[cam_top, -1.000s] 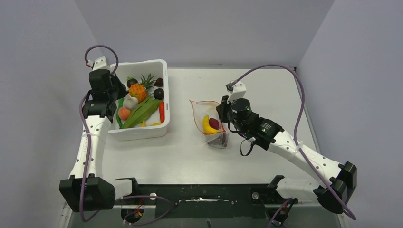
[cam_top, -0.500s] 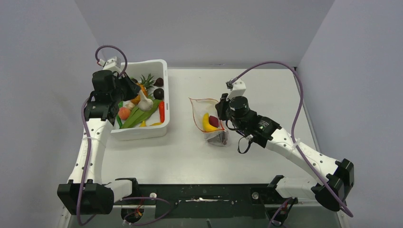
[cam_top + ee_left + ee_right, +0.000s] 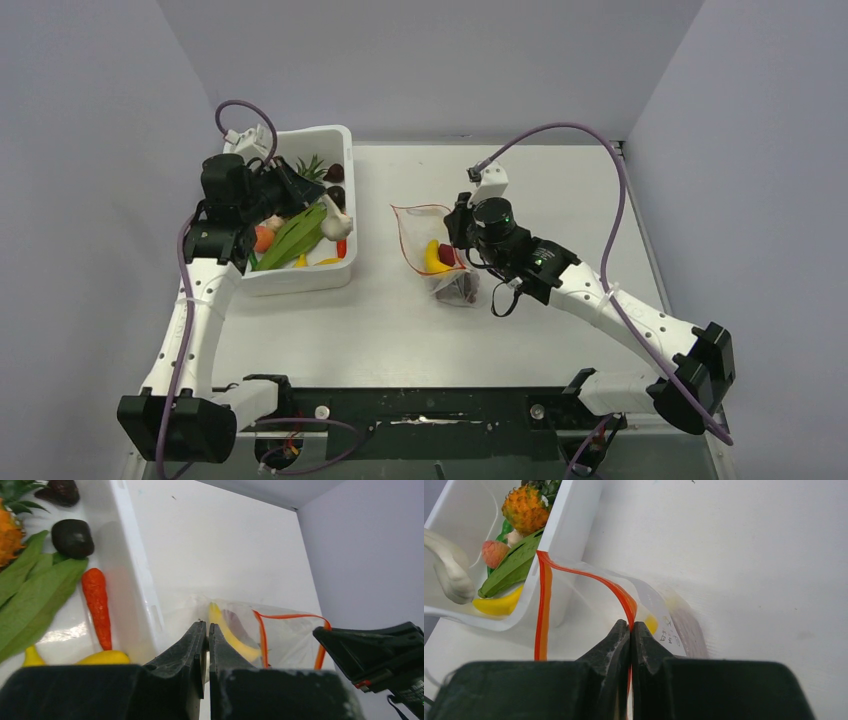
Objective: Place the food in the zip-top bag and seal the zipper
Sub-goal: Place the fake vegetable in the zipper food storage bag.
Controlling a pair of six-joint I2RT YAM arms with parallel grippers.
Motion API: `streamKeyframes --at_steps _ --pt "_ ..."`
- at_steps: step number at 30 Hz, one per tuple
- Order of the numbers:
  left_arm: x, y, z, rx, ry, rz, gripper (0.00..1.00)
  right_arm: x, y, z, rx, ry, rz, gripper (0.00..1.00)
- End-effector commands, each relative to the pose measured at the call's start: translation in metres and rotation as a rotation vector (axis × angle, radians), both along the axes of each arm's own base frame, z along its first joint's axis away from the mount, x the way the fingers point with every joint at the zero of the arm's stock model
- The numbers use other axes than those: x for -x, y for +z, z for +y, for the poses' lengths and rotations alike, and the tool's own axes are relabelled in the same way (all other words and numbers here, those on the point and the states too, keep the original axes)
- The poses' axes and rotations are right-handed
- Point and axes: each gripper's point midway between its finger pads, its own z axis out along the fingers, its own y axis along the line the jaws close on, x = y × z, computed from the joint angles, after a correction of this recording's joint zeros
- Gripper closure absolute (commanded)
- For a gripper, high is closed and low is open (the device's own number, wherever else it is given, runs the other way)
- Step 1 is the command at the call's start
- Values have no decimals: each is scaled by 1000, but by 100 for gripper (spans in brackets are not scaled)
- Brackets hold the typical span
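The clear zip-top bag (image 3: 440,262) lies on the table, mouth open. Inside it I see a yellow banana (image 3: 431,260) and a dark red fruit (image 3: 447,254). My right gripper (image 3: 459,232) is shut on the red-orange zipper (image 3: 589,577), holding one lip up. My left gripper (image 3: 320,206) hangs over the right side of the white tub (image 3: 300,281), shut on a white garlic-like toy (image 3: 337,220). More food lies in the tub: a green pod (image 3: 295,235), a pineapple (image 3: 526,510) and a red chili (image 3: 96,605).
The tub also holds dark round fruits (image 3: 72,537), a pink fruit (image 3: 494,552) and a yellow piece (image 3: 499,605). The tub's right wall stands between my left gripper and the bag. Grey walls close in the table at the back and both sides.
My left gripper has lifted the white toy out of the tub's middle and carried it right, toward the bag. My right gripper has edged slightly left with the zipper.
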Motion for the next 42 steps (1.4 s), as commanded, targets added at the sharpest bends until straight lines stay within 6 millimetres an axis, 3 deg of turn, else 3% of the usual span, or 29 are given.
streamKeyframes --at_steps 1,12,17,27,42 --pt "11 48 -33 106 -120 -135 100 -11 45 10 -113 -6 -89 100" --pt "29 86 -87 268 -247 -214 100 -9 44 14 -133 4 -79 100" --pt "37 89 -110 338 -268 -232 100 -7 46 14 -142 9 -81 100" --pt "37 69 -150 381 -300 -223 100 -4 48 15 -166 21 -84 100" --pt "25 -3 -183 257 -288 -154 100 -1 51 11 -186 18 -95 100"
